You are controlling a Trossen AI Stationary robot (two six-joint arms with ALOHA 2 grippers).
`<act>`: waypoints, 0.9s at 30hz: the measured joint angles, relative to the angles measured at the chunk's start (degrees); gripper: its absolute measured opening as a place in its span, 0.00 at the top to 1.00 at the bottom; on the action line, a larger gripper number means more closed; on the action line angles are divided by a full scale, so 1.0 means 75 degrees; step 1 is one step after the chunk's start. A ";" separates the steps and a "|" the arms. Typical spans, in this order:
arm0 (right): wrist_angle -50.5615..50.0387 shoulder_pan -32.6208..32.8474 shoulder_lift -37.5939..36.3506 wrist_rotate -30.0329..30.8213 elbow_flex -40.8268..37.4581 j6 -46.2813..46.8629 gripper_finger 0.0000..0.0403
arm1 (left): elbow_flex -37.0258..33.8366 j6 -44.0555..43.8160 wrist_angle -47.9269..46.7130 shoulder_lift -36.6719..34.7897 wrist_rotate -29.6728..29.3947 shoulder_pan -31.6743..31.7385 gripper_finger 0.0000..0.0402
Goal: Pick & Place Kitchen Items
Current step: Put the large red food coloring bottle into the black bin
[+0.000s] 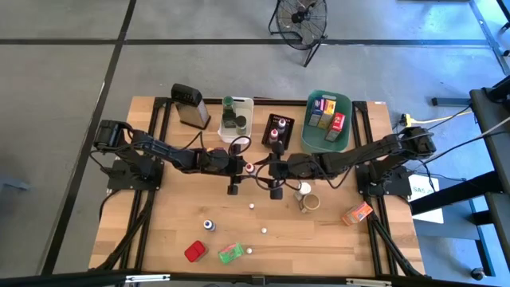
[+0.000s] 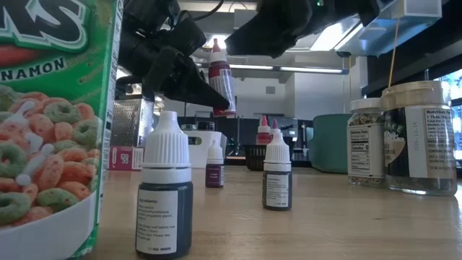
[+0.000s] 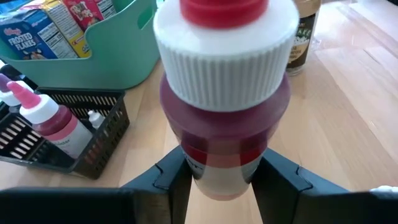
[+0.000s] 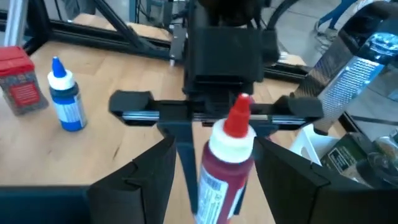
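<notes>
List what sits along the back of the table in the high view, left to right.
Grater → white bin → black bin → teal bin.

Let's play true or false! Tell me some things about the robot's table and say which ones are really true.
1. The left gripper holds a red bottle. True.
2. The teal bin is empty. False: boxes stand in it.
3. The red bottle's cap is green. False: it is white with a red tip.
4. The red bottle is up off the table. True.
5. A blue bottle stands upright on the table. True.
</notes>
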 joint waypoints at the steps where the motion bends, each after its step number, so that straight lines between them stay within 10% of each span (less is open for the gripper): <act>1: 0.0107 -0.0026 0.0029 0.0003 0.0001 0.0022 0.46 | 0.0000 -0.0003 -0.0002 0.0000 0.0000 0.0000 0.66; 27: 0.1024 -0.0391 0.0607 -0.0338 0.0006 0.0049 0.47 | 0.0009 0.0036 0.0006 0.0003 0.0003 0.0000 0.66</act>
